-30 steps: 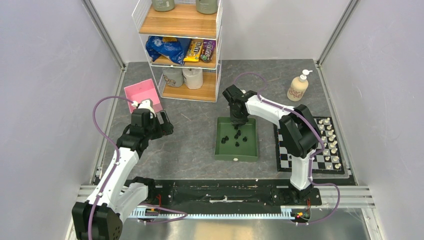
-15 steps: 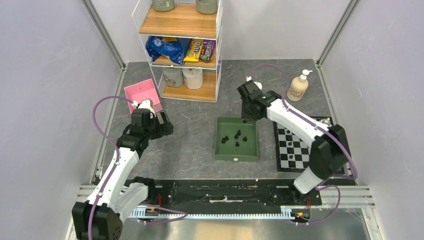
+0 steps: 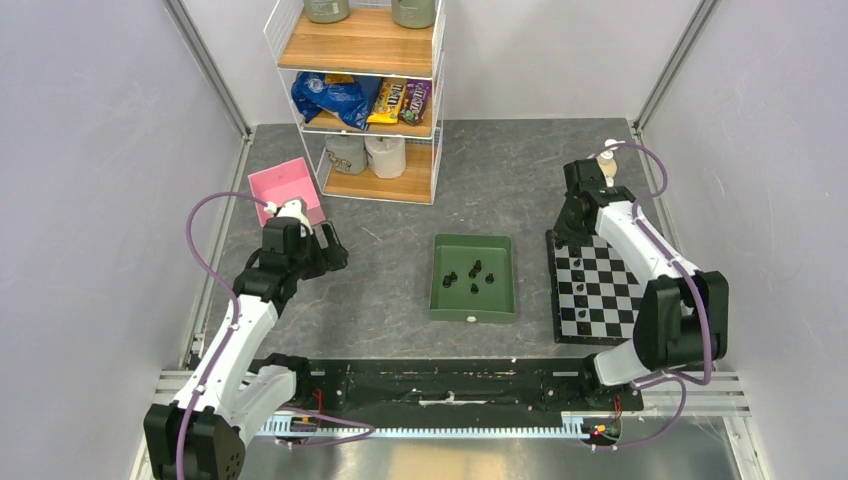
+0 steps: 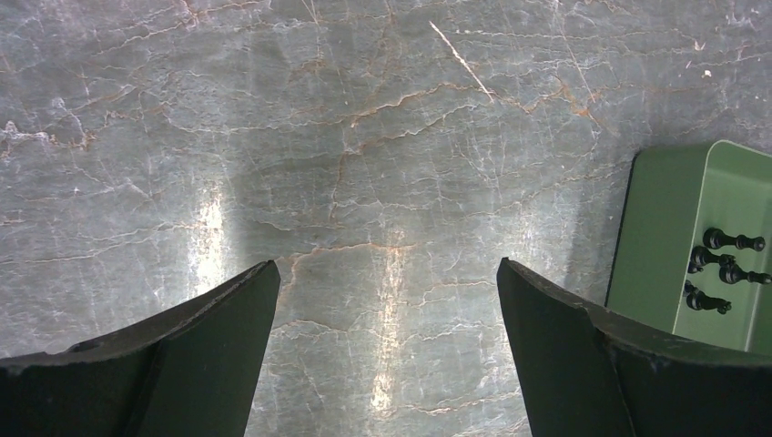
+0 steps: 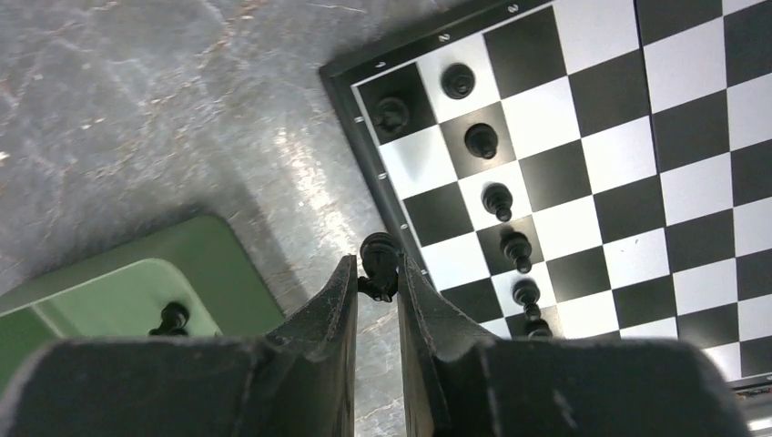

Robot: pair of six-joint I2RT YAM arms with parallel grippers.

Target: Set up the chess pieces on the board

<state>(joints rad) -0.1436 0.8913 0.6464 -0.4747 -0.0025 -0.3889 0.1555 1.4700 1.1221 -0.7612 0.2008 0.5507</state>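
Hanging spread wide over the table (image 4: 364, 137), the left gripper (image 4: 387, 266) sits left of the green tray (image 4: 665, 237) of loose chess pieces (image 4: 728, 259), while the right gripper (image 5: 378, 273) pinches 1 black piece (image 5: 380, 253) over the border of the board (image 5: 619, 155), empty edge squares just beside.

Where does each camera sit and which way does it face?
Top external: high behind the robot, looking down on the table; left arm and right arm show.
Left wrist: looking down at bare table, open jaws below, green tray at right.
Right wrist: looking down at the board corner, jaws shut on a black piece.
Shared: all three show the green tray; top and right wrist share the board.
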